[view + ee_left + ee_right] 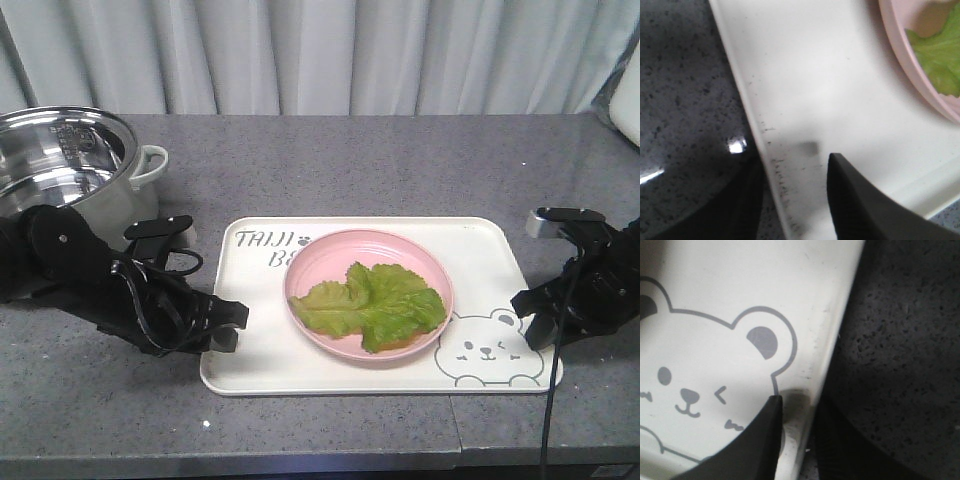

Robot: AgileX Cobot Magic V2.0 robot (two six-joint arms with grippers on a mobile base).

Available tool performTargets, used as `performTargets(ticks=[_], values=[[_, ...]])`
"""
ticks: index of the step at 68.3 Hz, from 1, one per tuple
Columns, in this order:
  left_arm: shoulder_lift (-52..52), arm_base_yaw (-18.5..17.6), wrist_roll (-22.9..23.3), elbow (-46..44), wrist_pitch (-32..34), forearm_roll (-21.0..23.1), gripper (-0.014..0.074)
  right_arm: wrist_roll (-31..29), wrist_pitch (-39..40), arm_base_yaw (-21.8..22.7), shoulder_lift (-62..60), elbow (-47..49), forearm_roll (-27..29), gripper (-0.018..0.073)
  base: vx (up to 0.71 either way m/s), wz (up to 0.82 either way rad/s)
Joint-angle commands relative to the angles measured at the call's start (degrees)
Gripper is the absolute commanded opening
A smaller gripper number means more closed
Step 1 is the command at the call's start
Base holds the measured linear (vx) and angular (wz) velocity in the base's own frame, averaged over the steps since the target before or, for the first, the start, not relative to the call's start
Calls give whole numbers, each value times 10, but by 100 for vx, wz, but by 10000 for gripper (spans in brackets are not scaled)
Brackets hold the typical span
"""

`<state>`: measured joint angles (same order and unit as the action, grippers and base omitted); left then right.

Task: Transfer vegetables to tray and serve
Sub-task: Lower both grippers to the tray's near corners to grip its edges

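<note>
Matte black arms (pixel 70 265) carry looped black cables (pixel 150 300) and silver-grey wrist blocks (pixel 545 222).

Lettuce leaves (pixel 370 305), crinkly light-green, lying flat in pink plate (pixel 325 262) centred on cream, bear-printed rectangular tray (pixel 480 250).

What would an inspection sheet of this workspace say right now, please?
Surface: grey speckled countertop.
Job's things: lettuce leaves lie flat on a pink plate, which stands on the tray.
Clutter: metal pot at the rear left, off the tray.
Grippers: left gripper straddles the tray's left rim, with a gap showing; right gripper straddles the right rim, grip unclear.
Cables: cable loops on the left arm; black cable hangs from the right arm past the counter's front.
Surroundings: pale curtain behind the counter.
</note>
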<state>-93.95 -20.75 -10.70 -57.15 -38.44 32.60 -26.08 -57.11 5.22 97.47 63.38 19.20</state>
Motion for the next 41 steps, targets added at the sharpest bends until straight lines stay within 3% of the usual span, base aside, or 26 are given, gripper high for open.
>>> performTargets(ticks=[1, 14, 22, 41], values=[[14, -4, -2, -10, 0, 29, 183, -9, -9, 0, -16, 11, 26, 88, 0, 0], [14, -4, -2, -10, 2, 29, 54, -9, -9, 0, -16, 11, 28, -6, 0, 0], [14, -4, -2, -10, 5, 29, -11, -9, -9, 0, -18, 11, 35, -8, 0, 0], [61, -3, 0, -10, 8, 4, -8, -10, -26, 0, -77, 11, 60, -4, 0, 0]])
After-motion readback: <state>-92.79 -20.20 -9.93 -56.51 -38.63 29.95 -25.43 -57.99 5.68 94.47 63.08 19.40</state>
